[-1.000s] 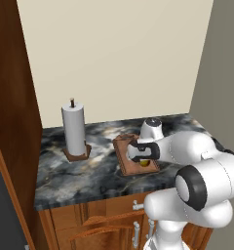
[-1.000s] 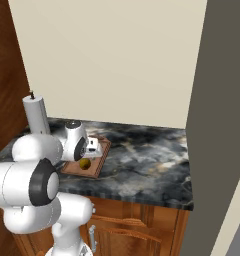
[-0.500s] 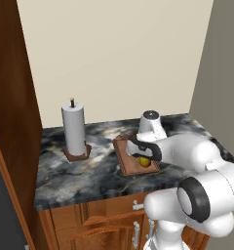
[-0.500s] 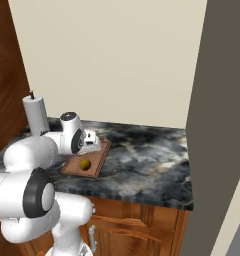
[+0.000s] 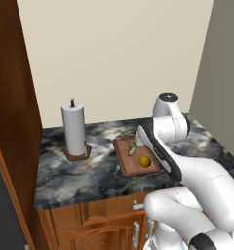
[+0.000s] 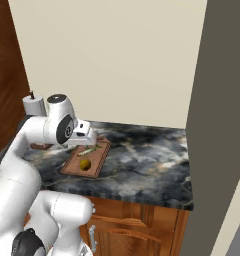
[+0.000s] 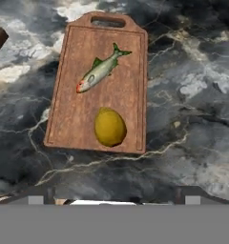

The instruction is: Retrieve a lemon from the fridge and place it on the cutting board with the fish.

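The lemon (image 7: 109, 126) lies free on the near half of the cutting board (image 7: 73, 114). Beyond it on the same board rests the fish (image 7: 99, 71). The board (image 5: 130, 163) sits on the dark marble counter with the lemon (image 5: 145, 161) and fish (image 5: 133, 148) on it. Raised above the board and looking down on it, my gripper (image 6: 88, 141) is open and holds nothing. Its fingertips (image 7: 42, 195) stand far apart, short of the lemon (image 6: 84, 164). The fridge is out of view.
A paper-towel roll (image 5: 73, 129) on a square wooden base stands left of the board. A tall wooden panel (image 5: 14, 97) bounds the counter on the left and a grey wall (image 6: 217, 125) on the right. The counter's front edge (image 5: 104, 188) runs just before the board.
The hand has lifted up and back from the board, leaving the lemon lying there. Board, fish and paper towel have not moved.
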{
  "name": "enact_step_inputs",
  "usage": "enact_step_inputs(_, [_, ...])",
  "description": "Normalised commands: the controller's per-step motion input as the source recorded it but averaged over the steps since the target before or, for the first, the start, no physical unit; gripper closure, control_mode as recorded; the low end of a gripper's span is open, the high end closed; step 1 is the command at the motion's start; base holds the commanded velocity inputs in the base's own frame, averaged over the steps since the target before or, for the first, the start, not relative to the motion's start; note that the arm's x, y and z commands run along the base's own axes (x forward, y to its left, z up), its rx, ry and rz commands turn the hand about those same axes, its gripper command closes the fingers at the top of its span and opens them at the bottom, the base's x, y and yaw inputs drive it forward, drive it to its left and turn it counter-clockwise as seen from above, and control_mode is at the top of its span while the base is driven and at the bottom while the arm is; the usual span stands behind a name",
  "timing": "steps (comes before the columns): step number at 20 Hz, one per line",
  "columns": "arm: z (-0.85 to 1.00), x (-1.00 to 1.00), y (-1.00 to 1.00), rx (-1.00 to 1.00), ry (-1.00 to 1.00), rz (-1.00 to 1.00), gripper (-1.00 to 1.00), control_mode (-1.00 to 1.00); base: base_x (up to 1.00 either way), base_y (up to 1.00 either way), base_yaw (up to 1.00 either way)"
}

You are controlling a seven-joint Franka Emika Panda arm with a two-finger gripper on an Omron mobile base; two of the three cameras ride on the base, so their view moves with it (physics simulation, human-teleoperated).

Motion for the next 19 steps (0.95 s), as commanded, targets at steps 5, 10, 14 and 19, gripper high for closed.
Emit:
enact_step_inputs(5, [0.94, -1.00, 0.00, 0.15, 0.00, -0.38, -1.00, -1.00, 0.00, 0.00, 0.00])
enact_step_inputs(10, [1.00, -1.00, 0.01, 0.08, -0.20, -0.27, -1.00, -1.00, 0.00, 0.00, 0.00])
enact_step_inputs(14, [0.75, -0.62, 0.00, -0.04, -0.35, -0.02, -1.00, -1.00, 0.00, 0.00, 0.00])
enact_step_inputs(19, [0.62, -0.13, 0.00, -0.13, -0.10, 0.11, -1.00, -1.00, 0.00, 0.00, 0.00])
